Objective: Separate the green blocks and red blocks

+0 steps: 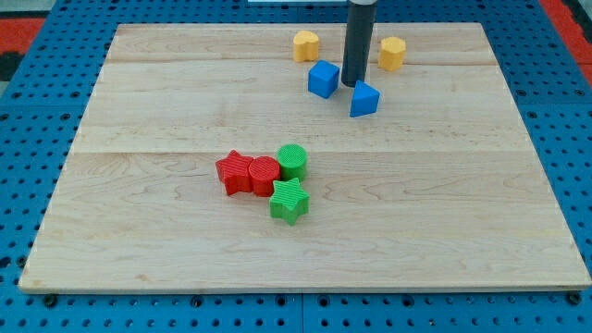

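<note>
The tool's tip (pixel 354 85), a plain rod holding nothing, rests between two blue blocks (pixel 323 79) (pixel 363 98). Well below-left of it on the counter (pixel 139 231), red star (pixel 232 172), red cylinder (pixel 264 175), green cylinder (pixel 292 162) and green star (pixel 289 201) cluster, touching.

wooden board (pixel 185 83) on a blue pegboard table (pixel 37 185). near top centre of the frame: two yellow blocks, one (pixel 306 44) left, one (pixel 392 52) right, well apart. just below them a blue cube (pixel 323 79) and a blue wedge-like block (pixel 363 98), near each other, not touching.
</note>
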`<state>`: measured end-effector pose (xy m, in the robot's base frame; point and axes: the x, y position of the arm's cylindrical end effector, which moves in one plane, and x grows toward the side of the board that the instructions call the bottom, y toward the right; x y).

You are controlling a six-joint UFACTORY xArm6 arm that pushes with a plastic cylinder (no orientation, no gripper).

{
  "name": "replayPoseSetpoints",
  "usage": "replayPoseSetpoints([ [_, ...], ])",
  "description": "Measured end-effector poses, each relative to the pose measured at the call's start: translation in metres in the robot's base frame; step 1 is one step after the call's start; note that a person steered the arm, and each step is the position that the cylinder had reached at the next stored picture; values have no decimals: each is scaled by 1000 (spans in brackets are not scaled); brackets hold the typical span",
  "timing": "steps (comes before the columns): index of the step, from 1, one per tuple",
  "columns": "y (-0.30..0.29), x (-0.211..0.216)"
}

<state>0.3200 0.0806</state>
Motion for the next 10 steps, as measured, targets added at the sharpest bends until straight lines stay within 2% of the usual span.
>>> replayPoseSetpoints([
  [1,63,0],
  [2,79,-27],
  [3,11,-48],
  [4,22,-40],
  [5,104,-34],
  [6,89,-65],
  [7,22,-75],
  [9,-48,-46],
  [10,-60,-5],
])
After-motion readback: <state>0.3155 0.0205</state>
